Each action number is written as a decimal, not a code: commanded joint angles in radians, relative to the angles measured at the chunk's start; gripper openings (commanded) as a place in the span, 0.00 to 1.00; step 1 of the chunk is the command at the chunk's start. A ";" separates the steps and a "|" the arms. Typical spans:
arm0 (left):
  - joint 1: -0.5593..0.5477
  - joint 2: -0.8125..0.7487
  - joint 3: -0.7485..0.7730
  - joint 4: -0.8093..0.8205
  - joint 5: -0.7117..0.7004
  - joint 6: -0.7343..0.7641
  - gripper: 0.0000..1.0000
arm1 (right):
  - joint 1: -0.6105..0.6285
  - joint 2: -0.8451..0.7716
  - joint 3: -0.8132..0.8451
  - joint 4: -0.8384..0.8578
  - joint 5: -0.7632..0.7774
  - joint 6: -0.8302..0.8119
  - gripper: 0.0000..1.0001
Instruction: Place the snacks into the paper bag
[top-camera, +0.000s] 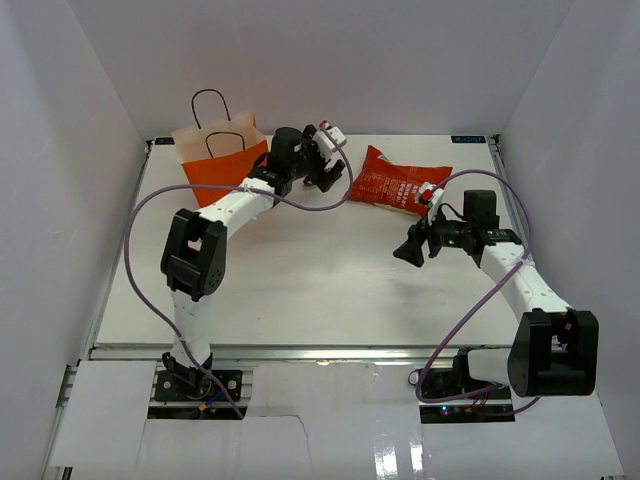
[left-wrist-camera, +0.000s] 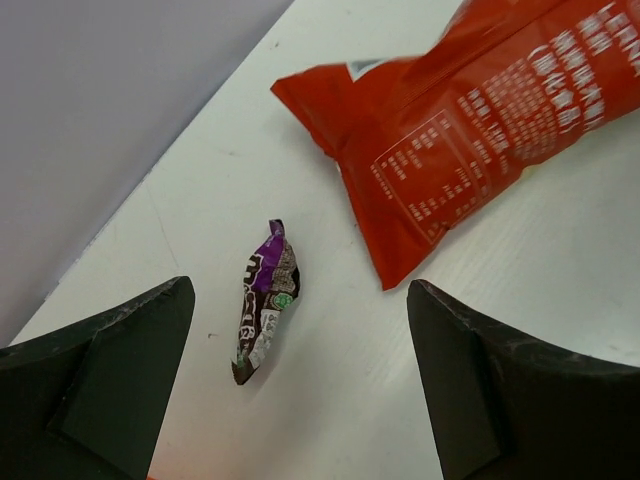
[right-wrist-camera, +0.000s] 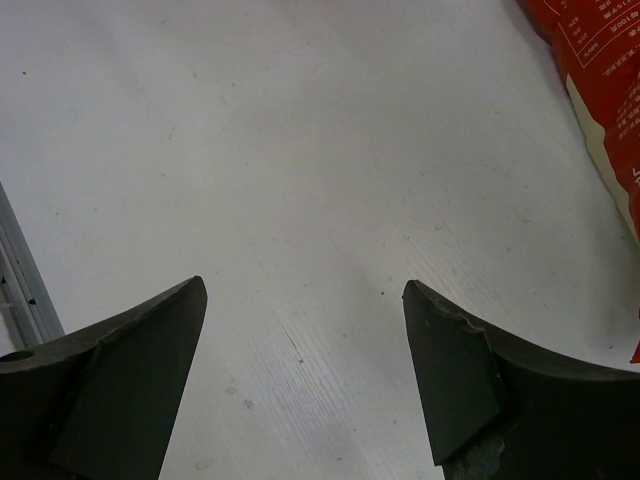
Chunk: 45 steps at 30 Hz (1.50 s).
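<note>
A large red chip bag lies flat at the back middle of the table. An orange paper bag with black cord handles stands at the back left, partly behind my left arm. My left gripper hovers between the two, open and empty. In the left wrist view a dark purple candy packet lies on the table under the open left gripper, nearer the left finger, with the chip bag beyond. My right gripper is open over bare table, in front of the chip bag.
White walls close in the table on the left, back and right. A purple cable loops from each arm over the table. A metal rail runs along the table edge in the right wrist view.
</note>
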<state>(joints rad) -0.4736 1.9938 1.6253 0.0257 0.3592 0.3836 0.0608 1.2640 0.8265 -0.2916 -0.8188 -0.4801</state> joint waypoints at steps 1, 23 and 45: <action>0.003 0.052 0.057 0.131 -0.058 0.095 0.98 | -0.003 -0.012 -0.003 0.002 -0.028 -0.020 0.85; 0.023 0.453 0.309 0.030 -0.252 0.110 0.95 | -0.003 0.058 0.025 -0.011 -0.051 0.000 0.85; 0.046 0.128 0.044 0.098 -0.114 -0.149 0.22 | -0.003 0.055 0.052 -0.053 -0.045 -0.003 0.85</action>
<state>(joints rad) -0.4290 2.3272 1.6993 0.0963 0.1467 0.3252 0.0608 1.3251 0.8341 -0.3298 -0.8410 -0.4789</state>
